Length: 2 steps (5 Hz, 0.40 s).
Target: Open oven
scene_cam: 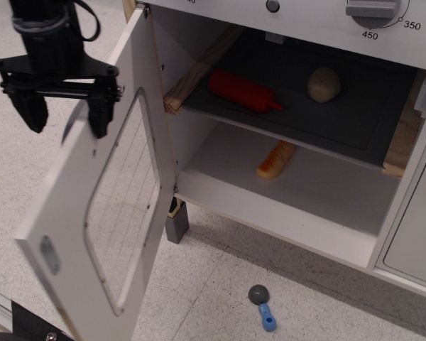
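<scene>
Jaws spread wide and empty beside the swung-open oven door.

The gripper (63, 112) hangs fingers-down from a vertical arm at upper left, one finger overlapping the door (106, 206) of the oven (284, 206). Inside lie a red bottle (245, 91), a tan ball (324, 84) and a bread roll (275, 159); a small blue-handled tool (263, 305) lies on the floor.

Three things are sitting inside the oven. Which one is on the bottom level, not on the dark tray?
The orange bread-like piece. It lies alone on the white oven floor, while the red bottle and the tan ball both rest on the dark tray above.
</scene>
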Available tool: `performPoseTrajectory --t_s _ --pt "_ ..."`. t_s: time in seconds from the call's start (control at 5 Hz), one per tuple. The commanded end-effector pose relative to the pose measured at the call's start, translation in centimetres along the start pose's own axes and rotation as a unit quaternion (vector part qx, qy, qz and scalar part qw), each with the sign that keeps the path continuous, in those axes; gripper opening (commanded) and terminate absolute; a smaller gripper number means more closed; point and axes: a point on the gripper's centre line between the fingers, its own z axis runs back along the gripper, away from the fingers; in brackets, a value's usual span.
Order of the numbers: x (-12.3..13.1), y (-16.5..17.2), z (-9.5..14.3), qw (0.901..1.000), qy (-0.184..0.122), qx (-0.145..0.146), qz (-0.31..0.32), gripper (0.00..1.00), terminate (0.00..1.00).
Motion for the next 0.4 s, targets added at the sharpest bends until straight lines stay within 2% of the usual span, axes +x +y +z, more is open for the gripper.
performPoseTrajectory --t_s 0.0,0.2 --pt "3.3 0.9 3.0 0.9998 -0.014 -0.013 0.0 1.0 0.0" --pt "3.4 -0.8 4.9 0.9993 -0.005 -0.031 0.02 1.0 1.0"
